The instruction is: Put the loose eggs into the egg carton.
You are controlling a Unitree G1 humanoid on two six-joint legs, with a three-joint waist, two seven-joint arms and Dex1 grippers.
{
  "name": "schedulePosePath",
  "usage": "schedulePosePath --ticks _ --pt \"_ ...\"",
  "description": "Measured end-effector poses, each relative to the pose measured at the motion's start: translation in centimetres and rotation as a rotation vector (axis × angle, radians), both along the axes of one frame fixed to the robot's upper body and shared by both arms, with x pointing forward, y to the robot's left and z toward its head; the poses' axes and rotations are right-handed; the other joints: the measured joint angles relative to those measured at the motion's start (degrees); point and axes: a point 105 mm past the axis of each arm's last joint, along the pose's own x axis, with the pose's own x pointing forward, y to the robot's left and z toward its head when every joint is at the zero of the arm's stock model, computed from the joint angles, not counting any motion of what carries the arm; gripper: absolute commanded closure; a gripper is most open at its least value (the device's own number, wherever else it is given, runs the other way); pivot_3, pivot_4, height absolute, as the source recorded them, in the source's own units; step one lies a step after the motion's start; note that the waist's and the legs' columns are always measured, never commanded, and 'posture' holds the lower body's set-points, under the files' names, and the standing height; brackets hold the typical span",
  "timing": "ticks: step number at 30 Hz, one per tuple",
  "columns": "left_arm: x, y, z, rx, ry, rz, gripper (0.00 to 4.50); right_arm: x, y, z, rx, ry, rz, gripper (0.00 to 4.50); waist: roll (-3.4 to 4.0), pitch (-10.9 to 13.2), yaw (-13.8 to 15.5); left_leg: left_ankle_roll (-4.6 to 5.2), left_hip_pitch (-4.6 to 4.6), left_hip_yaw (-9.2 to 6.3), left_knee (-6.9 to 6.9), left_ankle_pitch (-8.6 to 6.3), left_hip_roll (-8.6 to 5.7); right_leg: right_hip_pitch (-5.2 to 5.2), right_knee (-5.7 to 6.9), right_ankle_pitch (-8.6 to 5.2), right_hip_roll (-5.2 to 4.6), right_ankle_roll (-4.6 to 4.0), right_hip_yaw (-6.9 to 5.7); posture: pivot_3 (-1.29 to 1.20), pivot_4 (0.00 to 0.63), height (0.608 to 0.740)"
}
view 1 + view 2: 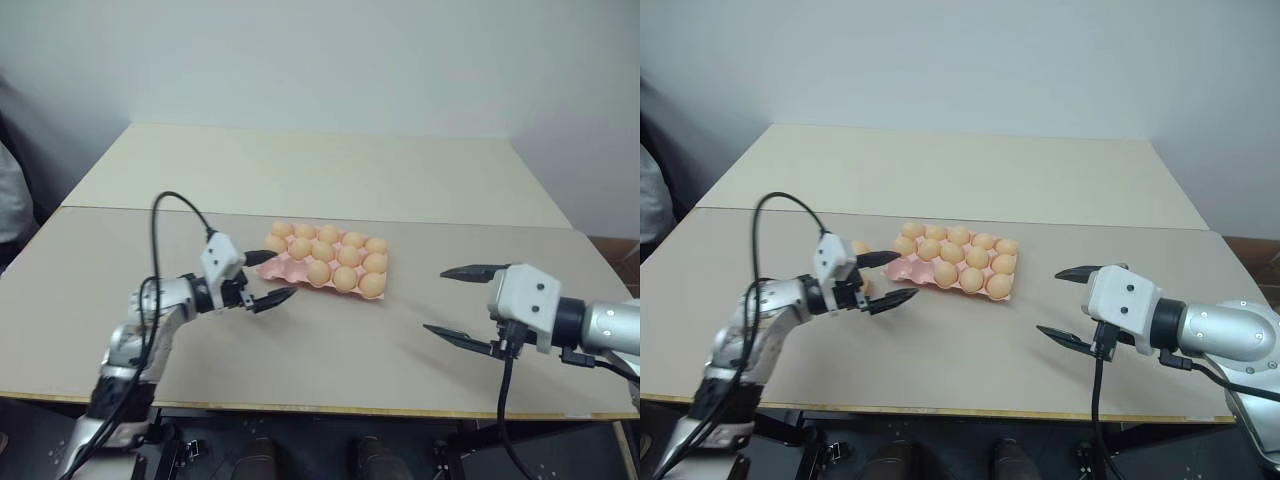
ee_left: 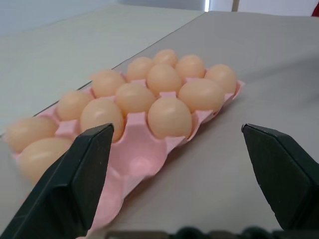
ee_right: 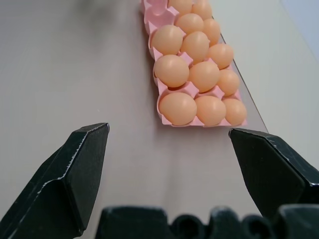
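Observation:
The pink egg carton (image 1: 283,267) lies mid-table, with several tan eggs (image 1: 345,279) in its cups. The two cups (image 2: 134,159) at its corner nearest my left gripper hold nothing. My left gripper (image 1: 284,273) is open at that corner, level with the carton, nothing between its fingers (image 2: 75,169). A tan oval (image 1: 859,247), seemingly a loose egg, peeks out on the table behind that gripper. My right gripper (image 1: 433,299) hangs open and bare to the right of the carton, well apart from it, pointing at its end row (image 3: 209,109).
The carton rests on the near one of two beige tables (image 1: 340,350), whose seam (image 1: 420,221) runs just behind it. A black cable (image 1: 155,235) loops up from my left arm. A pale wall stands behind.

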Motion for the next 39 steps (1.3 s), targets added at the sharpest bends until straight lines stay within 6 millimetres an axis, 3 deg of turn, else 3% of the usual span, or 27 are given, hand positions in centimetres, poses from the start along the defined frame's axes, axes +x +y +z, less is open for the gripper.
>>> schedulePosePath --ticks 6,14,27,32,39 --pt "-4.0 5.9 0.0 0.052 0.047 0.227 0.01 -0.3 0.3 0.6 -0.006 0.054 0.140 0.00 0.00 0.0 -0.4 0.01 0.09 0.01 -0.04 -0.02 0.02 0.01 0.00 -0.21 -0.05 -0.34 -0.01 0.00 0.150 0.740" --pt "-5.6 9.7 0.4 0.062 0.047 0.437 0.01 0.5 0.3 0.9 -0.013 0.058 0.188 0.00 0.01 0.0 0.5 -0.01 0.10 0.09 -0.04 -0.03 0.01 -0.01 -0.02 -0.25 -0.09 -0.40 -0.01 0.00 0.150 0.740" --pt "-4.9 9.2 0.8 0.040 0.025 0.450 0.01 0.7 0.1 0.5 -0.022 0.075 0.196 0.00 0.02 0.0 0.8 -0.01 0.09 0.12 -0.04 -0.03 0.01 -0.02 -0.01 -0.25 -0.09 -0.41 -0.01 0.00 0.150 0.740" --pt "-2.2 7.9 0.2 -0.022 0.028 0.490 0.01 0.8 0.2 0.6 -0.022 0.058 0.181 0.00 0.01 0.0 1.0 -0.01 0.09 0.12 -0.03 -0.02 -0.01 0.02 -0.01 -0.20 -0.08 -0.33 0.00 0.00 0.150 0.740" --pt "0.6 5.8 -2.5 -0.026 0.100 0.526 0.01 0.7 0.4 0.7 -0.023 0.042 0.174 0.00 0.00 0.0 0.7 0.00 0.08 0.12 -0.03 -0.02 0.00 0.00 0.02 -0.01 -0.04 -0.05 0.02 0.00 0.150 0.740"
